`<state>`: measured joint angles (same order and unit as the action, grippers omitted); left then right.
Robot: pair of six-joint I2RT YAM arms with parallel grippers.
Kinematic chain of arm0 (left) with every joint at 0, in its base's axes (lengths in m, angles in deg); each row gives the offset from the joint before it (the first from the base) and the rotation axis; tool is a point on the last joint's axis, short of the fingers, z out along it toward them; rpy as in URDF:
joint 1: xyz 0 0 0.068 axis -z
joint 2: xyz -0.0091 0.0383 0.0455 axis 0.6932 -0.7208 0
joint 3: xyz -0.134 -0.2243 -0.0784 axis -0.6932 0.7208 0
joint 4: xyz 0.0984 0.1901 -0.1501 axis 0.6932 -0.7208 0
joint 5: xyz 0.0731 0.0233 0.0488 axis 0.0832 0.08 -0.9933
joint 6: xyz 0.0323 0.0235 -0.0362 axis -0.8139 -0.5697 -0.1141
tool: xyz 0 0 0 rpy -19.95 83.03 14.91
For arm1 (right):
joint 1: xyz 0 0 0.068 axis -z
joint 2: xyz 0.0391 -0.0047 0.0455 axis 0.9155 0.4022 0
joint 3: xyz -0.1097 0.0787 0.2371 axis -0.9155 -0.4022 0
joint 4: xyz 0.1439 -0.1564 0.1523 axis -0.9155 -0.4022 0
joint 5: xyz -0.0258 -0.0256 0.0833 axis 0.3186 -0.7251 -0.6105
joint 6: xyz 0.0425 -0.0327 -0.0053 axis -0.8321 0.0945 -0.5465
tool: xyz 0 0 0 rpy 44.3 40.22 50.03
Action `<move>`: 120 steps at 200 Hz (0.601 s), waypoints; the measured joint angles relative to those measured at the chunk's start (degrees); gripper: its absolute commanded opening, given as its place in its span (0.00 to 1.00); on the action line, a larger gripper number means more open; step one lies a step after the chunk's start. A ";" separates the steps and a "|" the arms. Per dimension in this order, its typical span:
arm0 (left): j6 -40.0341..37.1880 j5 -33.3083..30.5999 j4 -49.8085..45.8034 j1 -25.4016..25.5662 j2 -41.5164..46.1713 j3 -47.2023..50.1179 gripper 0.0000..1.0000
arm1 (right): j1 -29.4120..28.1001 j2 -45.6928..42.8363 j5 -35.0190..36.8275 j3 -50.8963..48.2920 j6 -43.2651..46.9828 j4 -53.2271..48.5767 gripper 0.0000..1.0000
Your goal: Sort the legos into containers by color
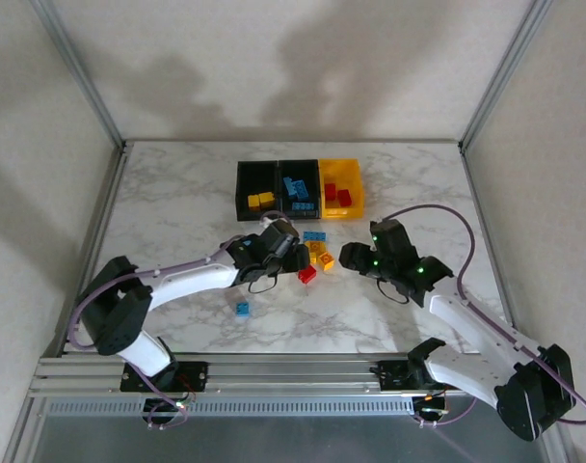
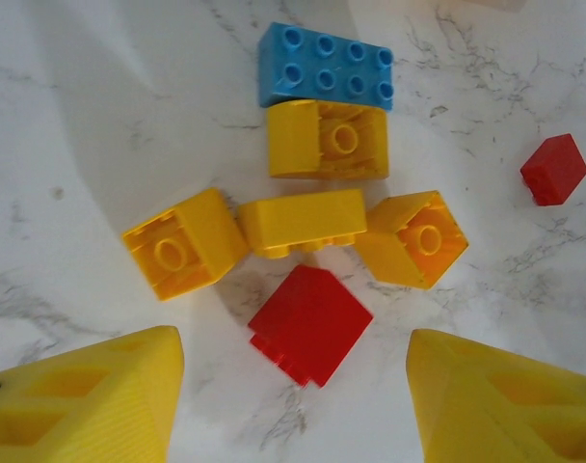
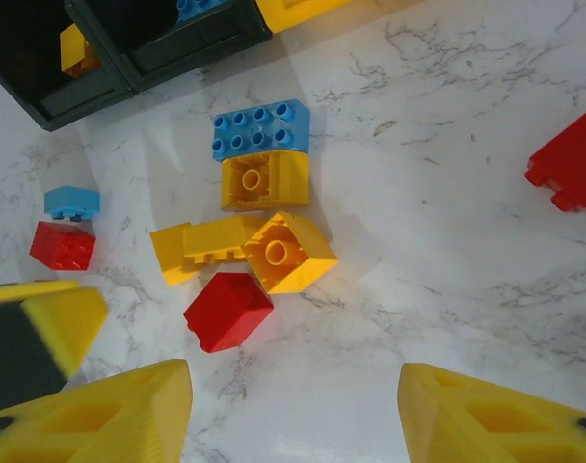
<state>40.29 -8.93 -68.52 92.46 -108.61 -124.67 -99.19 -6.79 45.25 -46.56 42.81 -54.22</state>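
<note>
On the tabletop point(image 1: 177, 203), left gripper point(image 2: 293, 415) fingers point(image 2: 91, 405) spread wide, empty, a red brick point(image 2: 309, 323) just ahead of the gap (untouched). Right gripper point(image 3: 293, 420) fingers point(image 3: 495, 415) equally wide, holding nothing. Overhead shows the loose pile point(image 1: 317, 253) of bricks just before three bins point(image 1: 277, 183), bricks inside each, plus a lone blue brick point(image 1: 242, 309). Right wrist view: second red brick point(image 3: 572, 159) cut off at the edge.

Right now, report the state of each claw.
Left claw: open, holding nothing.
Right claw: open, holding nothing.
</note>
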 measured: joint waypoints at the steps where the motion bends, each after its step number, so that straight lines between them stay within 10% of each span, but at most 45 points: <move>1: -0.02 0.00 -0.02 0.00 -0.13 -0.13 0.62 | 0.00 -0.15 0.00 -0.02 0.00 -0.09 0.59; 120: 0.39 -5.95 -4.09 0.09 -13.07 -8.09 0.67 | 0.02 -1.53 1.07 -2.03 -0.83 -0.74 0.59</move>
<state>40.69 -14.88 -72.60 92.55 -121.68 -132.76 -99.17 -8.32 46.32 -48.59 41.98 -54.96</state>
